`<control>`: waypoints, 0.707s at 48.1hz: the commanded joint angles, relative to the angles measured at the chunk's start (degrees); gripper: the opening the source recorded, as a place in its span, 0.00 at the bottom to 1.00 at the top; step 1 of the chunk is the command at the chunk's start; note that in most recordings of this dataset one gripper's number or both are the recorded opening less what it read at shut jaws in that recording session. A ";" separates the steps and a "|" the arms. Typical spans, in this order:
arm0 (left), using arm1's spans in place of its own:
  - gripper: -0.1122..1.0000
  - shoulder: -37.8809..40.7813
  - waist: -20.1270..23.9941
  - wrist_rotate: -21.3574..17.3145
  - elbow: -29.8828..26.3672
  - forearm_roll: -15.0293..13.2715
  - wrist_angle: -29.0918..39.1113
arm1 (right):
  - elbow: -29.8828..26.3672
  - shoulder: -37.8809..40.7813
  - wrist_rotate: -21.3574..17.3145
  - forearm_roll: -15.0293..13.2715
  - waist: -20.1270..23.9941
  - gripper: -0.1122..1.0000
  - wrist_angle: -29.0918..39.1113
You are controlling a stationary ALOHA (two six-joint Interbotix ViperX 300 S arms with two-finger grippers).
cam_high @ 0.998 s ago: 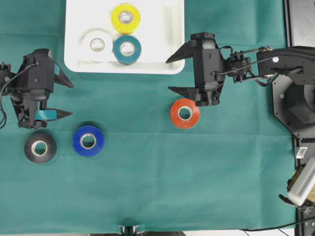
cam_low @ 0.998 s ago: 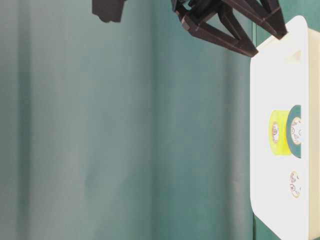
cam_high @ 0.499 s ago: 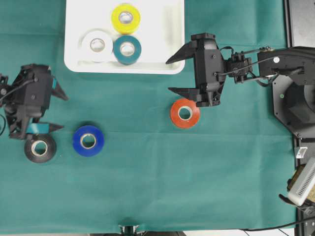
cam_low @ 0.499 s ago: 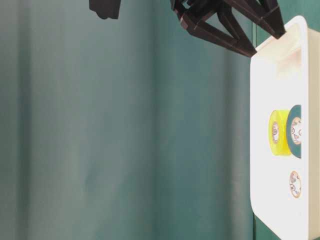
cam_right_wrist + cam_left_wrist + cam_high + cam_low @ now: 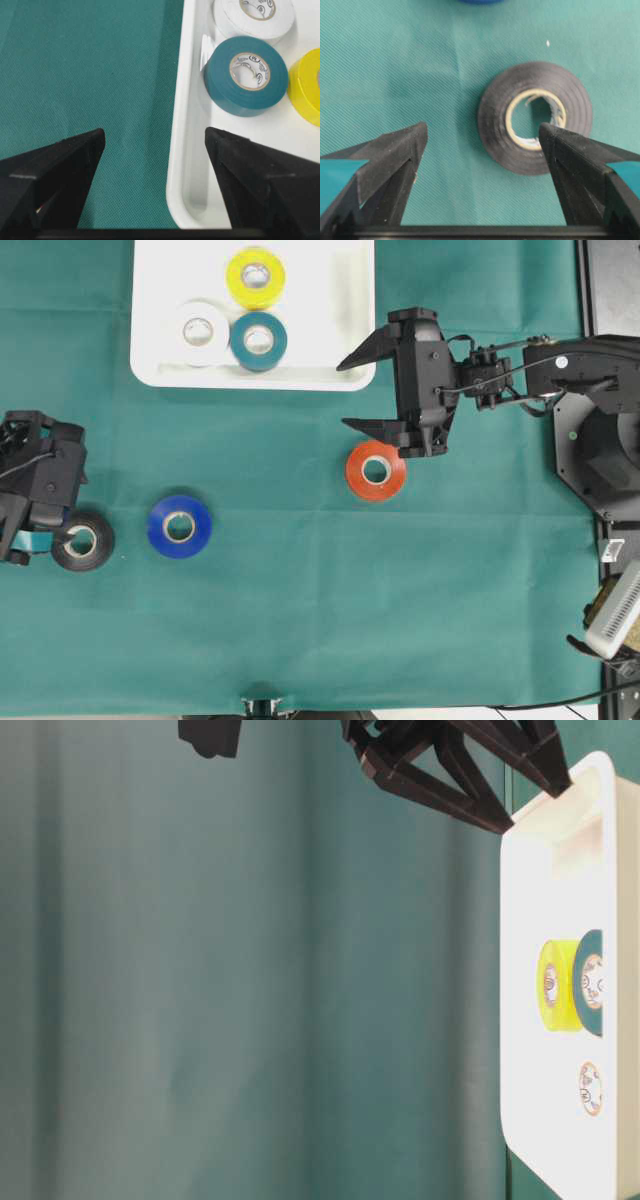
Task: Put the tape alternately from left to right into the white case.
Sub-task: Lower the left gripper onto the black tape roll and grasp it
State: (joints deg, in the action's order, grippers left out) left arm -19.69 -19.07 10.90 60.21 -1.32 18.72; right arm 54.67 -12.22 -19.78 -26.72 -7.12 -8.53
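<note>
Three ring-shaped rolls of tape are already seated in the shallow white rectangular plastic case: a yellow roll, a white roll and a teal roll, clustered left of the case's middle, teal touching both neighbours. Three rolls are left outside the case on the green cloth surface: a black roll well below the case's left corner, a blue roll just right of the black one, and a red-orange roll below the case's right corner.

The left gripper is seen with jaws spread wide and empty, over the black roll; in the left wrist view the roll lies off-centre, with one jaw tip over its pale core and the other well clear on bare cloth. The right gripper is also wide open and holds nothing, hung between the case's right corner and the red-orange roll.

The black roll is judged light, rigid across its wall and slightly rubbery, so slipping is unlikely; being flat on cloth, it may skid if nudged sideways. The best hold is judged to be across the outer diameter, both jaws outside the ring, or one jaw through the core pinching the wall. Recentring is likely needed first.
</note>
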 commanded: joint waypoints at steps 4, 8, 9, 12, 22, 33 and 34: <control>0.97 -0.62 -0.79 0.09 -0.53 -0.18 -0.09 | -0.62 -0.79 -0.09 0.18 0.18 0.89 -0.35; 0.97 -0.35 -0.79 0.09 -0.62 -0.18 -0.09 | -0.70 -0.79 -0.09 0.18 0.18 0.89 -0.26; 0.97 -0.26 -0.79 0.09 -0.62 -0.18 -0.09 | -0.62 -0.79 -0.09 0.18 0.18 0.89 -0.26; 0.97 0.00 -0.79 0.09 -0.62 -0.18 -0.44 | -0.70 -0.79 -0.09 0.09 0.18 0.89 -0.18; 0.98 2.20 -0.79 0.00 -0.35 -0.18 -3.87 | -0.70 -0.79 -0.09 0.18 0.18 0.89 -0.26; 0.97 5.54 -0.79 -0.09 -0.35 -0.18 -7.29 | -0.44 -0.79 -0.09 0.18 0.18 0.89 -0.18; 0.97 6.06 -0.79 -0.09 -0.35 -0.18 -7.47 | -0.44 -0.79 -0.09 0.18 0.18 0.89 -0.18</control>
State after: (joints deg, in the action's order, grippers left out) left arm -14.24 -19.69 10.90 60.29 -1.41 12.13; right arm 54.67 -12.22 -19.78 -26.63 -7.12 -8.44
